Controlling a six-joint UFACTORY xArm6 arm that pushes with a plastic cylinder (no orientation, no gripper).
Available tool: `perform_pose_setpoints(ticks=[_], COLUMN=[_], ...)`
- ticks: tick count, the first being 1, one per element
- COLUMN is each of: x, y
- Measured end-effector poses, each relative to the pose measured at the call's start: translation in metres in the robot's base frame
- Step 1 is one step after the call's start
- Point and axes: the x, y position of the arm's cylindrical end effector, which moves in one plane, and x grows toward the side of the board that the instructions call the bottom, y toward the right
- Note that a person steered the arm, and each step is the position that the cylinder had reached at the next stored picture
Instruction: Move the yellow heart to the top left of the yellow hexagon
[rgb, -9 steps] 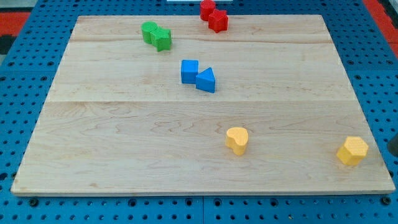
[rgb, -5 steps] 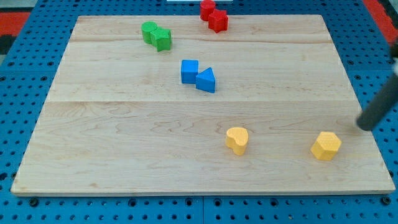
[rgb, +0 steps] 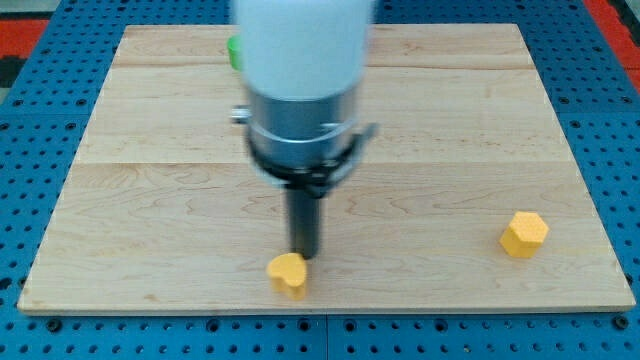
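Note:
The yellow heart (rgb: 288, 273) lies near the board's bottom edge, left of centre. My tip (rgb: 303, 255) stands right behind it, at its upper right, touching or almost touching it. The yellow hexagon (rgb: 524, 234) lies far off at the view's right, near the bottom right of the board. The arm's white and grey body fills the middle of the view above the rod.
The wooden board (rgb: 150, 200) rests on a blue pegboard. A bit of a green block (rgb: 234, 50) shows at the arm's left near the top. The blue and red blocks are hidden behind the arm.
The arm swept in from the right to the board's middle. The yellow heart slid left and down towards the bottom edge. The hexagon, pushed left earlier, now rests still.

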Motion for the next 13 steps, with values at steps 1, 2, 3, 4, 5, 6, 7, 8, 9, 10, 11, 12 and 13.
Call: perform_pose_setpoints(ticks=[1, 2, 3, 4, 5, 6, 7, 8, 9, 10, 11, 12, 13], x=[0.005, 0.061, 0.063, 0.063, 0.063, 0.047, 0.063, 0.061, 0.042, 0.033, 0.018, 0.027, 0.018], y=[-0.032, -0.042, -0.042, 0.009, 0.090, 0.129, 0.077, 0.062, 0.055, 0.071, 0.079, 0.018, 0.051])
